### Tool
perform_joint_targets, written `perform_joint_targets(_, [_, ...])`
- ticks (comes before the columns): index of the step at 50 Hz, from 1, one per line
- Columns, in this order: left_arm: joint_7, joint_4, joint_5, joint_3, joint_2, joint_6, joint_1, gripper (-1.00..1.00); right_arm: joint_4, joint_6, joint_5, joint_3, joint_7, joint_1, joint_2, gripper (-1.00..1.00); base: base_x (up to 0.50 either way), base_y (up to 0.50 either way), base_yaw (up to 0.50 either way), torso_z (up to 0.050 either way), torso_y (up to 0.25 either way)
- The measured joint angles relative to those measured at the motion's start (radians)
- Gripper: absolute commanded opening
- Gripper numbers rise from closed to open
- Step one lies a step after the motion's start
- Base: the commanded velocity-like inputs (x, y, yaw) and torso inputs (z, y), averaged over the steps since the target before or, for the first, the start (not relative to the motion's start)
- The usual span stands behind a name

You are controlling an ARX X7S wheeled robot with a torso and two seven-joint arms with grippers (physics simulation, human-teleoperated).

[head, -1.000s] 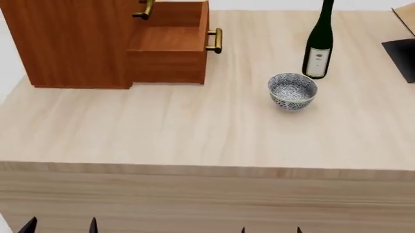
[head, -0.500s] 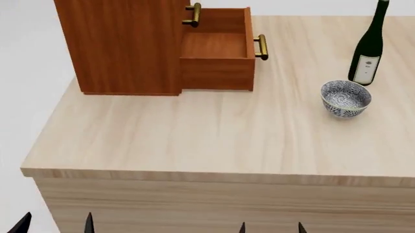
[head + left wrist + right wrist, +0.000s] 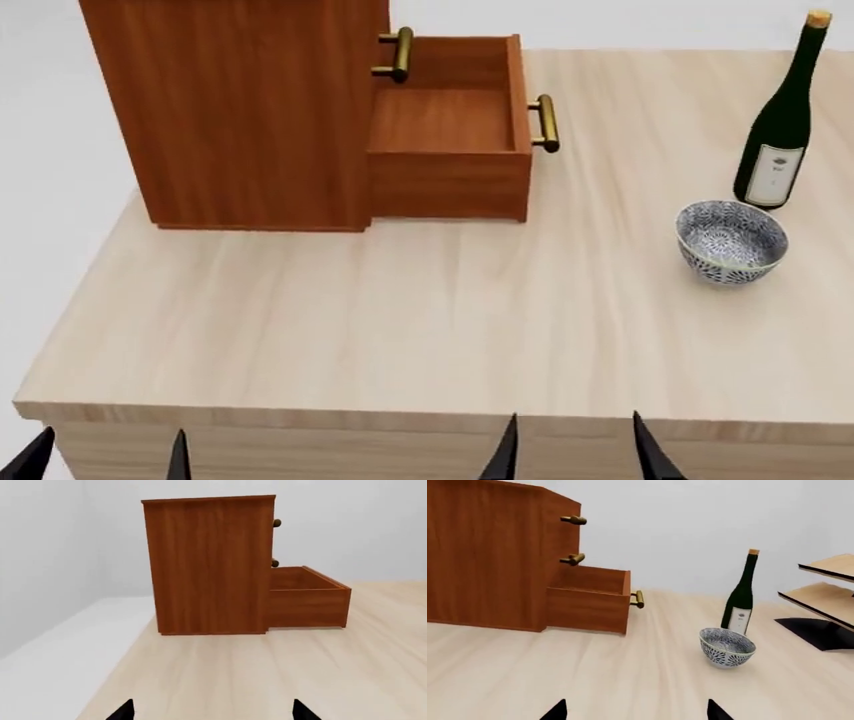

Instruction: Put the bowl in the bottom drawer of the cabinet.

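Observation:
The blue-patterned bowl point(image 3: 731, 241) point(image 3: 727, 647) stands upright on the table at the right, just in front of the wine bottle. The reddish-brown cabinet point(image 3: 240, 110) point(image 3: 210, 565) point(image 3: 487, 555) stands at the back left. Its bottom drawer point(image 3: 447, 125) point(image 3: 308, 597) point(image 3: 589, 599) is pulled out and holds nothing. My right gripper point(image 3: 574, 455) point(image 3: 635, 711) is open at the table's near edge, well short of the bowl. Open too is my left gripper point(image 3: 104, 460) point(image 3: 212, 711), low at the near left corner. Only fingertips show.
A dark green wine bottle point(image 3: 782, 120) point(image 3: 740, 600) stands behind the bowl. A pale wooden rack point(image 3: 827, 590) on a black base is further right. The table's left edge point(image 3: 80, 300) runs close beside the cabinet.
The view has shifted, so cabinet, bowl and bottle sit lower in the head view. Both grippers' fingertips reach a little higher into that view, the right ones most. Nothing on the table has moved.

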Motion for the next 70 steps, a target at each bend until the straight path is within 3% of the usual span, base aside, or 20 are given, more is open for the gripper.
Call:
perform_joint_targets(15, [-0.026, 0.100, -0.004, 0.013, -0.021, -0.059, 0.012, 1.00, -0.164, 0.106, -0.005, -0.001, 0.024, 0.023, 0.020, 1.00, 0.46, 0.03, 0.00, 0.000, 0.000])
perform_joint_targets(44, [-0.071, 0.292, -0.024, 0.034, -0.078, -0.141, 0.073, 1.00, -0.194, 0.194, 0.003, -0.002, 0.042, 0.103, 0.039, 1.00, 0.02, 0.00, 0.00, 0.000, 0.000])
perform_joint_targets(70, [-0.093, 0.361, -0.048, 0.016, -0.113, -0.149, 0.122, 1.00, -0.164, 0.241, 0.025, -0.017, 0.033, 0.183, 0.048, 1.00, 0.49, 0.00, 0.00, 0.000, 0.001])
